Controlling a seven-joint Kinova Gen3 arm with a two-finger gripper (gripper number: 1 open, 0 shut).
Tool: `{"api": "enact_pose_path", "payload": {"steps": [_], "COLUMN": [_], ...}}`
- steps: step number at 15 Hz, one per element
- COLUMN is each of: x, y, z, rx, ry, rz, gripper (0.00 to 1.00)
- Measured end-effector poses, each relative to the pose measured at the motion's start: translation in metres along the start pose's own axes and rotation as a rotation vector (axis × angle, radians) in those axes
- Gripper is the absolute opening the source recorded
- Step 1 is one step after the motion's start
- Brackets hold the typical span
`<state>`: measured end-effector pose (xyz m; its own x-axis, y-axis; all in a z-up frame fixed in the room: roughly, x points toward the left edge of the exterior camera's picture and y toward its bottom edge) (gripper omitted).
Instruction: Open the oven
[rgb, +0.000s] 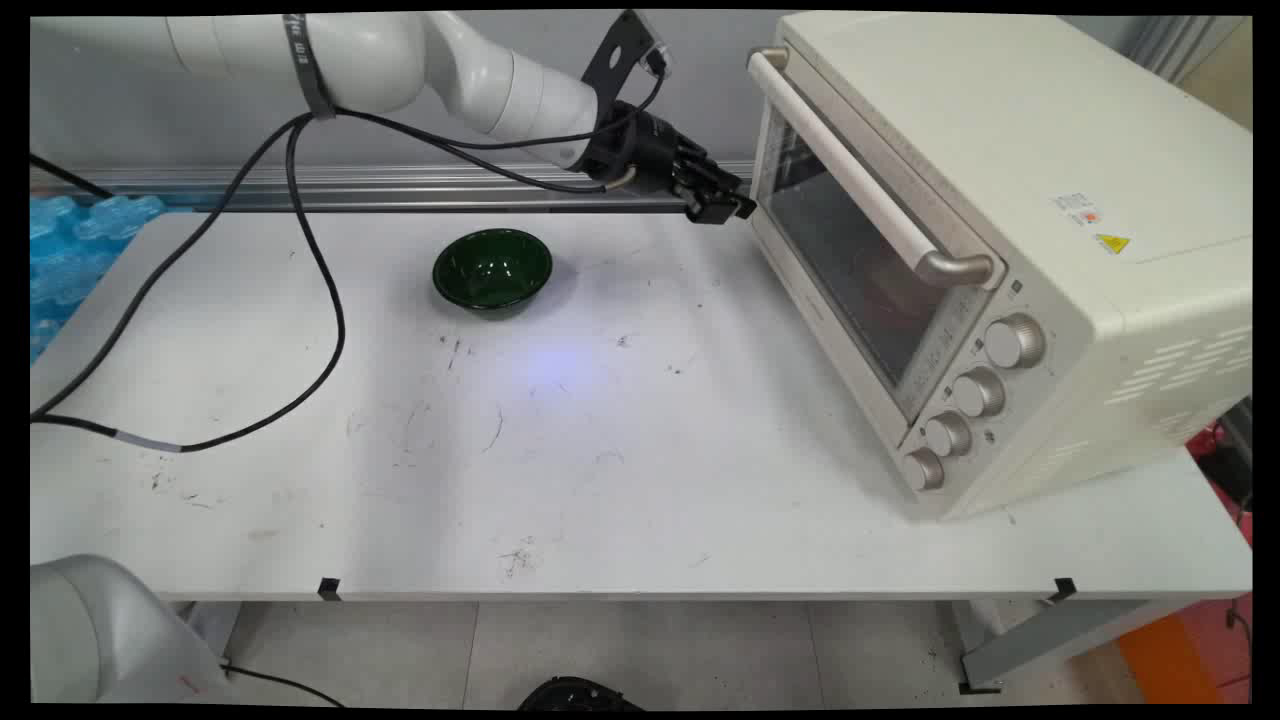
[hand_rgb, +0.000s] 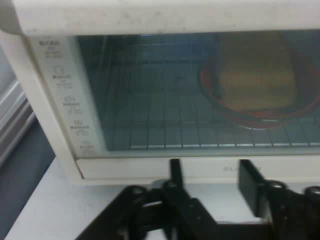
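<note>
A cream toaster oven (rgb: 1010, 150) stands at the table's right with its glass door (rgb: 850, 270) closed and its bar handle (rgb: 860, 185) across the top. My gripper (rgb: 735, 207) hovers just in front of the door's far lower corner, above the table. In the hand view the gripper (hand_rgb: 212, 172) is open, with nothing between its fingers (hand_rgb: 175, 172), and points at the door's bottom edge. Through the glass, a red plate (hand_rgb: 220, 97) with a yellowish slice (hand_rgb: 255, 75) rests on the wire rack. A dark green bowl (rgb: 492, 270) sits empty on the table, left of the gripper.
Several knobs (rgb: 980, 392) line the oven's near end. Black cables (rgb: 320, 300) hang from the arm and loop over the table's left part. Blue packaging (rgb: 70, 250) lies beyond the table's left edge. A metal rail (rgb: 400, 185) runs along the wall.
</note>
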<state>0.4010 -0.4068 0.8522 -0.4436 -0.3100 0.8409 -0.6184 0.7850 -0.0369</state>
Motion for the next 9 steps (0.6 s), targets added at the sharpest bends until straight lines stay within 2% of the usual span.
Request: {"api": "enact_pose_path", "payload": {"steps": [1,9], "x": [0.001,-0.003], "y": [0.000,0.001], "z": [-0.003,-0.036], "rx": [-0.001,-0.011], "ry": [-0.002,-0.051], "rz": [0.001,0.008], "gripper": [1.00,1.00]}}
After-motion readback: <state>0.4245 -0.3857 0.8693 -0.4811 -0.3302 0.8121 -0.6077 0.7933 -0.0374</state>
